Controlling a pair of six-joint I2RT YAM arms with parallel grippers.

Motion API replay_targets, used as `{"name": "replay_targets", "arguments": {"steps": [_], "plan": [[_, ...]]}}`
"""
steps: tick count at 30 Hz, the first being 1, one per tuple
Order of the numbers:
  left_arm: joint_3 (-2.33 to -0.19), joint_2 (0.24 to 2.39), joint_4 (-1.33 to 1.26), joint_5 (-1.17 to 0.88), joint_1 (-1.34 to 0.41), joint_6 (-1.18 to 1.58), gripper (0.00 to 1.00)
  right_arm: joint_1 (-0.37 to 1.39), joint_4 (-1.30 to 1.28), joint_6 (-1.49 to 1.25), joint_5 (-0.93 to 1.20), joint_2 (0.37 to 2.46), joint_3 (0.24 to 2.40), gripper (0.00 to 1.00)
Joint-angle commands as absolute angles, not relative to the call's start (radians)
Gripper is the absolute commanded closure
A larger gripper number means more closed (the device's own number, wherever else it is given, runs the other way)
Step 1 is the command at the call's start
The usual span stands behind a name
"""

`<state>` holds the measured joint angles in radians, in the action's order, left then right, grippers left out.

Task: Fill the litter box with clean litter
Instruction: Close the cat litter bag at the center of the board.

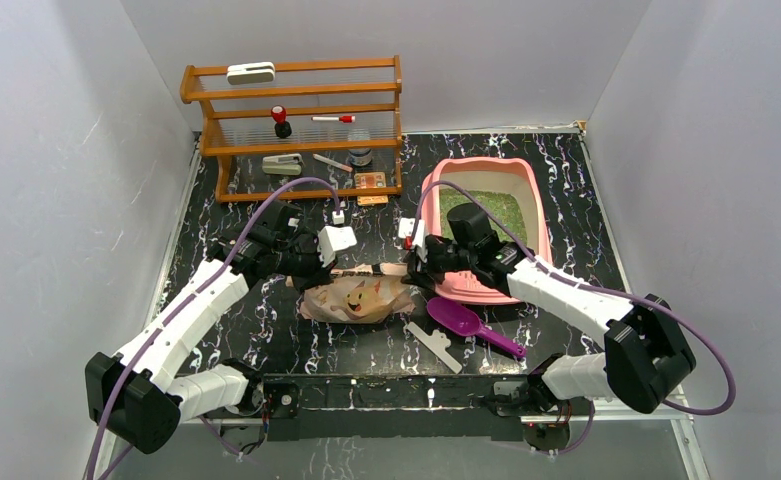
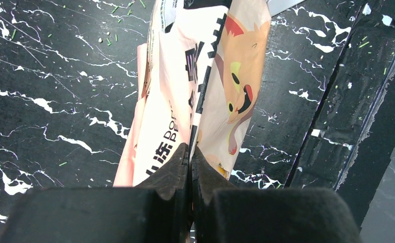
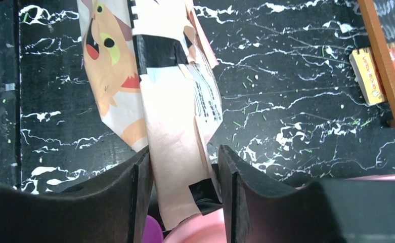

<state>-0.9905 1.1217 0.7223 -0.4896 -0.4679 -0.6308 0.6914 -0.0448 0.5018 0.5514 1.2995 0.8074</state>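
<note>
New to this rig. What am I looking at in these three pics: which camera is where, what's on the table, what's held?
Two robot arms are bolted at the near edge of a black marbled table, each ending in a two-finger gripper. The wide picture comes from a fixed camera above and behind them. The other two come from a camera on each wrist, looking along that arm's own fingers.

On the table are a pink litter box with green litter inside, a wooden rack of small items, a purple scoop, a white flat piece, and a cat-printed bag between the arms.

The left gripper is shut on one end of the bag. The right gripper has its fingers apart on either side of the other end, not visibly clamped.
</note>
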Motion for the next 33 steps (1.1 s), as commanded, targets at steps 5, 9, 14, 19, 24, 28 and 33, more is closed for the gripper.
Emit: {"name": "replay_targets", "arguments": {"steps": [5,9,14,19,24,28,33], "plan": [[-1.008,1.072,0.745,-0.513,-0.465,-0.63,1.0,0.683,-0.05,0.518,0.489,1.242,0.808,0.21],[-1.01,1.08,0.746,-0.518,-0.465,-0.629,1.0,0.683,-0.071,0.523,0.488,1.195,0.822,0.2],[-1.018,1.093,0.755,-0.53,-0.465,-0.627,1.0,0.683,-0.054,0.556,0.48,1.112,0.751,0.2],[-1.005,1.078,0.741,-0.527,-0.465,-0.622,1.0,0.683,-0.019,0.545,0.694,1.106,0.736,0.25],[-1.009,1.076,0.741,-0.533,-0.465,-0.617,1.0,0.683,-0.01,0.531,0.622,1.216,0.747,0.39],[-1.01,1.075,0.747,-0.53,-0.465,-0.617,1.0,0.683,0.005,0.54,0.539,1.277,0.772,0.46],[-1.004,1.068,0.752,-0.514,-0.465,-0.62,1.0,0.684,-0.105,0.567,0.588,1.292,0.818,0.69]]}}
